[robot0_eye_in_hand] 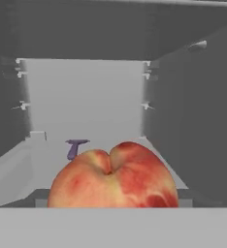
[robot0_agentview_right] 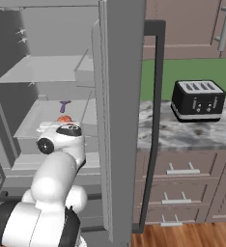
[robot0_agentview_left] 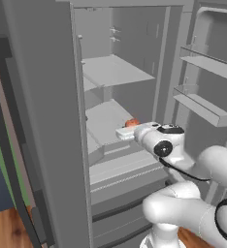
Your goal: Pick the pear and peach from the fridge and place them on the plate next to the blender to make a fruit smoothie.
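The fridge (robot0_agentview_left: 116, 71) stands open, and my arm reaches in over its middle shelf (robot0_agentview_right: 42, 120). The peach (robot0_eye_in_hand: 113, 177), red-orange with a yellow blush, lies on that shelf close in front of the hand and takes up the lower middle of the hand view. From the base views the peach (robot0_agentview_left: 132, 123) (robot0_agentview_right: 63, 118) sits just past the gripper (robot0_agentview_left: 126, 130) (robot0_agentview_right: 46, 127). The fingers are hidden, so I cannot tell whether they are open or touching the fruit. The pear, the plate and the blender are out of view.
A small purple T-shaped object (robot0_eye_in_hand: 75, 147) (robot0_agentview_right: 64, 105) stands further back on the same shelf. Door bins (robot0_agentview_left: 202, 106) jut out on the right door. The left door (robot0_agentview_left: 42, 126) stands close beside the arm. A black toaster (robot0_agentview_right: 198, 100) sits on the marble counter (robot0_agentview_right: 182, 135).
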